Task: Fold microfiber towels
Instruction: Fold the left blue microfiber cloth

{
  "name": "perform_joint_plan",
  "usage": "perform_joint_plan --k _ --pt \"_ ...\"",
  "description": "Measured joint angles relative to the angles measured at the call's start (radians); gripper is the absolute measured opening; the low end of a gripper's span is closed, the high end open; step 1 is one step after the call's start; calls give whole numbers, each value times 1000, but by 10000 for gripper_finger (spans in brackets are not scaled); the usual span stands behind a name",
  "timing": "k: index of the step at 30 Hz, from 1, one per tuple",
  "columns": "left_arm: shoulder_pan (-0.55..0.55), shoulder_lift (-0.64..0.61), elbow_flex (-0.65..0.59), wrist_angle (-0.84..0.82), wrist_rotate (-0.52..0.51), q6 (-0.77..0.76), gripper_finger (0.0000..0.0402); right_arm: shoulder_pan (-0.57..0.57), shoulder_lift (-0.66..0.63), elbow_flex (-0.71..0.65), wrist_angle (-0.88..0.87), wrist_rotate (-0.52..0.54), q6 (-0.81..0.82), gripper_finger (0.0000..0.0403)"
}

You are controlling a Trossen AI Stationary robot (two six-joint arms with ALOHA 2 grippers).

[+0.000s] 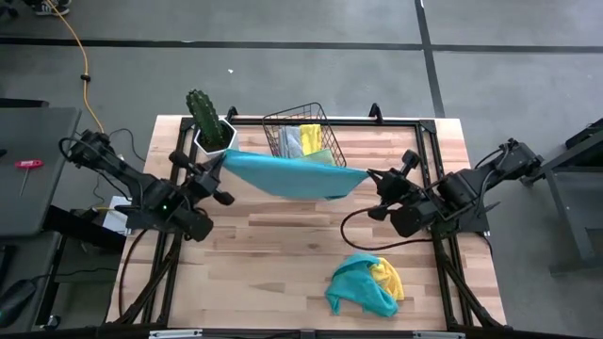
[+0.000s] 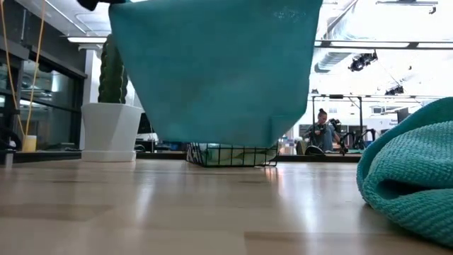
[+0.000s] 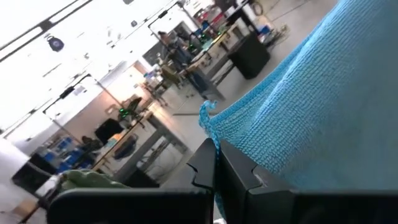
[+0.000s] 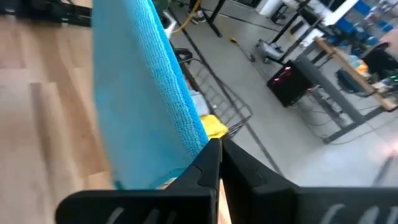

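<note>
A potted cactus [image 1: 203, 118] is standing at the tabletop's [image 1: 283, 245] back left, a wire basket [image 1: 303, 132] sitting beside it. The left gripper [image 1: 224, 160] and right gripper [image 1: 369, 174] are each pinching a corner of the teal towel [image 1: 292, 174], which is hanging stretched above the tabletop. A crumpled teal-and-yellow pile [image 1: 367, 282] is lying near the front.

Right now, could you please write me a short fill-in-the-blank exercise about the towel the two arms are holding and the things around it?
1. The left gripper and the right gripper each pinch a corner of the stretched ____ towel.
2. That towel hangs ____ the table, not touching it.
3. The wire basket behind it holds more ____.
4. The crumpled pile at the table's near edge shows teal and ____ cloth.

Missing words: teal; above; towels; yellow
</note>
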Motion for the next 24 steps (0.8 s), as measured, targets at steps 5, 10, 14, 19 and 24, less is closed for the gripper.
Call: perform_joint_plan --k 5,10,14,19,24 --pt "-77 20 -95 5 63 -158 0 48 19 -59 -1 -65 81 0" --pt "-196 94 -209 60 249 -368 0 115 71 -172 41 -165 211 0" --pt "-313 191 -274 207 471 -478 0 175 127 -290 195 -266 271 0" --pt "-427 350 -329 504 635 -586 0 214 206 -439 524 -416 294 0" --pt "-470 529 -330 732 672 -621 0 222 286 -497 677 -481 325 0"
